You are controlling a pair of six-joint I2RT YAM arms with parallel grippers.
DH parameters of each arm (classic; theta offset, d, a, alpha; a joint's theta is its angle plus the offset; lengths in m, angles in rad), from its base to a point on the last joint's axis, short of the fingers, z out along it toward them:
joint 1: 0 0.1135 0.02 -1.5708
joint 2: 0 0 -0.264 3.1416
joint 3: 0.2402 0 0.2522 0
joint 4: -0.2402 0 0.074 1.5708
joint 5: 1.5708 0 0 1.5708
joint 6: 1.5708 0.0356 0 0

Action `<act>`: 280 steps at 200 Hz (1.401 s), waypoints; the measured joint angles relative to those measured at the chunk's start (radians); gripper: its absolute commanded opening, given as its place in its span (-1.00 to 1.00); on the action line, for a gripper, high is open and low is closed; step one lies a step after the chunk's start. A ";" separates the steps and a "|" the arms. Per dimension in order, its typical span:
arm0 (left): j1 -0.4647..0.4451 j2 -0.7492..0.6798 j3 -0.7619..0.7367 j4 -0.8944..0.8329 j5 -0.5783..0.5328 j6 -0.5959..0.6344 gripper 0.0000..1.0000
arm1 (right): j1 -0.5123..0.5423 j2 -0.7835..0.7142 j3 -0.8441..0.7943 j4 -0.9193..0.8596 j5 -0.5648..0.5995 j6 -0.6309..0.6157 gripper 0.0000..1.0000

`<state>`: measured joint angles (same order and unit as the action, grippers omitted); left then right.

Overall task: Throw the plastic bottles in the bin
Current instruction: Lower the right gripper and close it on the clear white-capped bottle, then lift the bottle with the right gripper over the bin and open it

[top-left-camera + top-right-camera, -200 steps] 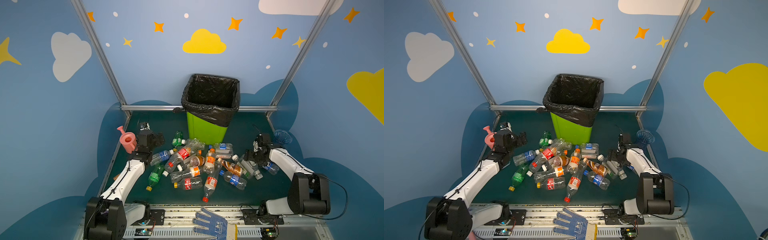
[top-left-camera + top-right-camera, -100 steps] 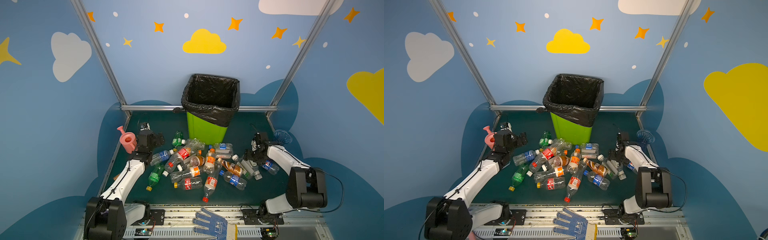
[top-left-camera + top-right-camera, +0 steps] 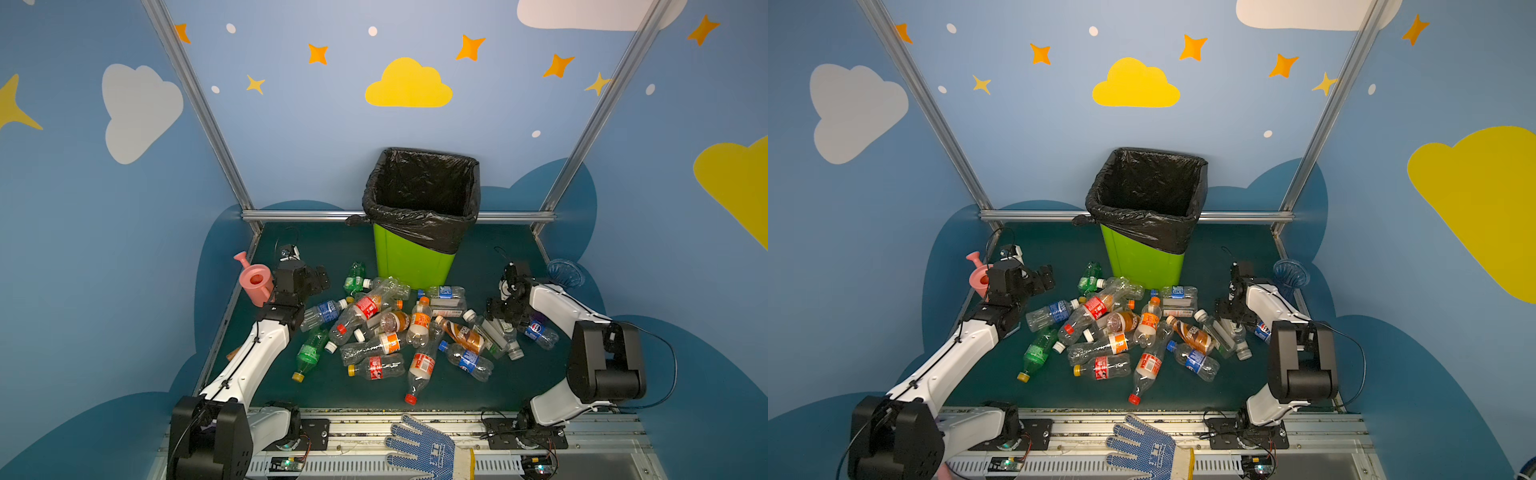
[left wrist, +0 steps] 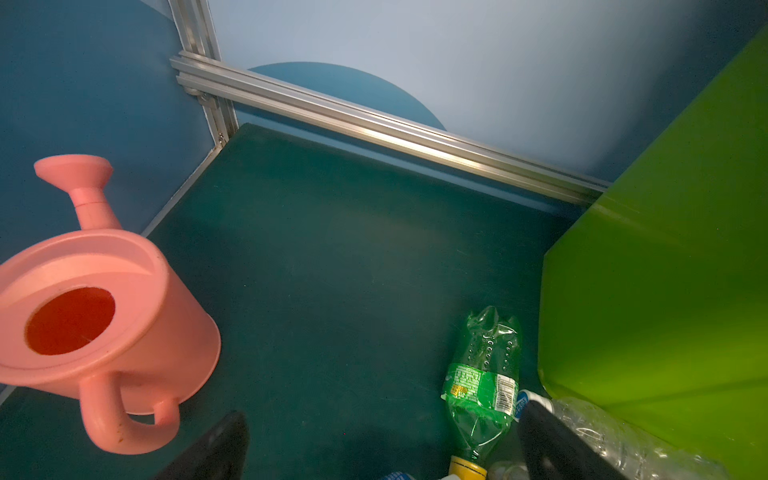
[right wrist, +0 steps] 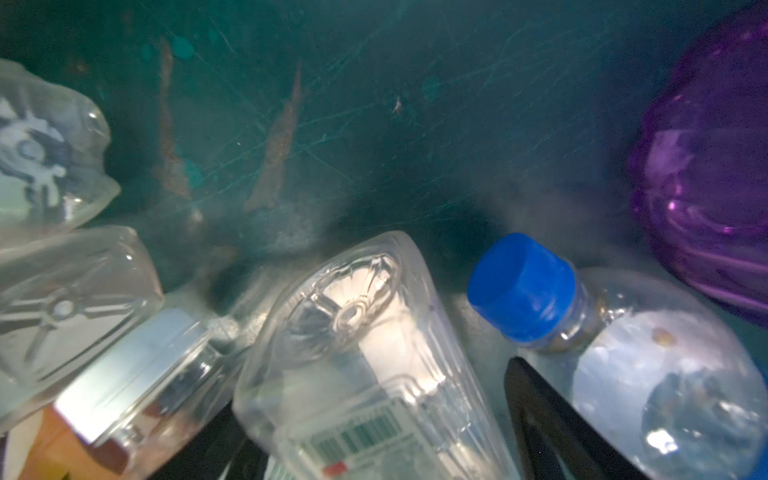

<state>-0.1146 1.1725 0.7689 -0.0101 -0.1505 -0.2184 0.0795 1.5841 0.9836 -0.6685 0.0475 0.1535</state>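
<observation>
Several plastic bottles point(image 3: 395, 328) point(image 3: 1121, 328) lie in a heap on the green floor before the lime-green bin point(image 3: 411, 266) point(image 3: 1142, 262) with its black liner. My left gripper point(image 3: 320, 278) point(image 3: 1046, 276) point(image 4: 382, 453) hangs open at the heap's left edge, beside a green bottle point(image 4: 482, 374) near one finger. My right gripper point(image 3: 498, 316) point(image 3: 1225, 311) point(image 5: 374, 436) is down in the heap's right side. Its jaws stand wide on either side of a clear bottle point(image 5: 353, 332) with a barcode label. Whether they press on it does not show.
A pink watering can point(image 3: 257, 282) point(image 4: 104, 311) stands close to the left gripper by the left wall. A purple ribbed vase point(image 3: 565, 272) sits behind the right arm. A blue-capped bottle point(image 5: 523, 286) and a purple translucent item point(image 5: 706, 187) flank the right jaws. A glove point(image 3: 419, 449) lies on the front rail.
The right arm's elbow has swung inward and its gripper has shifted a little among the right-hand bottles. The left arm has stayed still.
</observation>
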 measured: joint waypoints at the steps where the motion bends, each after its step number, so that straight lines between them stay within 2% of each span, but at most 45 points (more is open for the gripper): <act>1: 0.000 0.000 0.000 0.000 0.000 0.000 1.00 | 0.000 0.001 0.000 0.000 0.000 -0.001 0.61; 49: 0.000 -0.006 0.000 -0.002 0.000 0.000 1.00 | 0.006 0.031 0.017 -0.013 0.013 -0.011 0.44; 76: -0.002 -0.006 0.000 -0.002 0.000 0.000 1.00 | 0.008 0.043 0.026 -0.021 0.018 -0.027 0.23; 134: -0.002 -0.006 0.000 -0.003 -0.001 -0.003 1.00 | 0.008 0.050 0.094 -0.036 0.023 -0.055 0.06; 175: -0.002 -0.005 0.000 -0.007 -0.018 -0.018 1.00 | 0.008 0.042 0.195 -0.053 0.043 -0.078 0.03; 214: -0.002 0.006 0.000 -0.021 -0.057 -0.060 1.00 | -0.004 -0.015 0.376 -0.080 0.098 -0.086 -0.01; 247: -0.001 0.033 0.000 -0.055 -0.094 -0.108 1.00 | -0.029 -0.125 0.611 -0.063 0.111 -0.083 -0.01; 280: 0.018 0.081 0.015 -0.114 -0.115 -0.156 1.00 | -0.053 -0.239 0.856 0.048 0.109 -0.060 -0.01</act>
<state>-0.0967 1.2533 0.7841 -0.1238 -0.2657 -0.3744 0.0261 1.3449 1.8397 -0.6201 0.1566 0.0940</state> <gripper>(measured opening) 0.998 0.514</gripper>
